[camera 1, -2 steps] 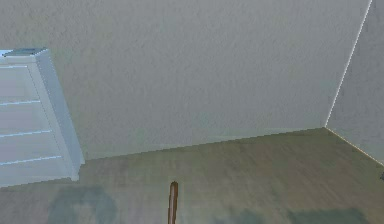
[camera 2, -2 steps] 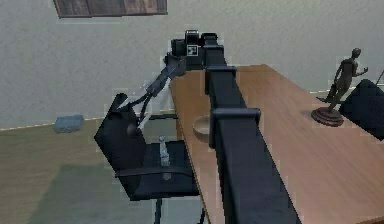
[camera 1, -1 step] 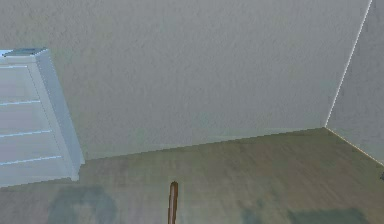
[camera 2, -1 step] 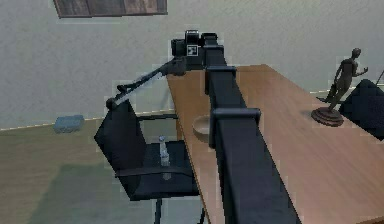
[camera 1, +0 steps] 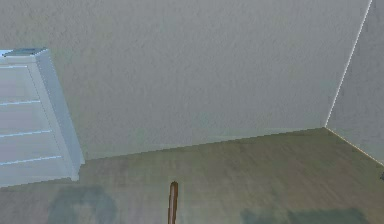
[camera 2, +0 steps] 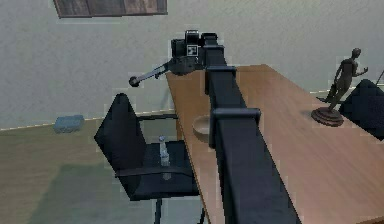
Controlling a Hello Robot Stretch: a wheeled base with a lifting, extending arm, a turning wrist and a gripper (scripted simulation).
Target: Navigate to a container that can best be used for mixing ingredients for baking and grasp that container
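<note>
A low round bowl-like shape (camera 2: pixel 202 128) lies on the wooden table (camera 2: pixel 300 150), close against the left side of my arm (camera 2: pixel 235 130), which hides part of it. The arm reaches out over the table's left part. At its far end the gripper (camera 2: pixel 138 79) juts left past the table's edge, above a black office chair (camera 2: pixel 135 150). Only bare wall lies behind the fingers, so it holds nothing.
A small pale bottle-like thing (camera 2: pixel 163 153) stands on the chair's seat. A dark statue (camera 2: pixel 340 90) stands at the table's right, by a second dark chair (camera 2: pixel 365 105). A blue-grey box (camera 2: pixel 68 123) lies by the wall. Ahead are a white cabinet (camera 1: pixel 30 120), bare floor and a brown stick (camera 1: pixel 173 202).
</note>
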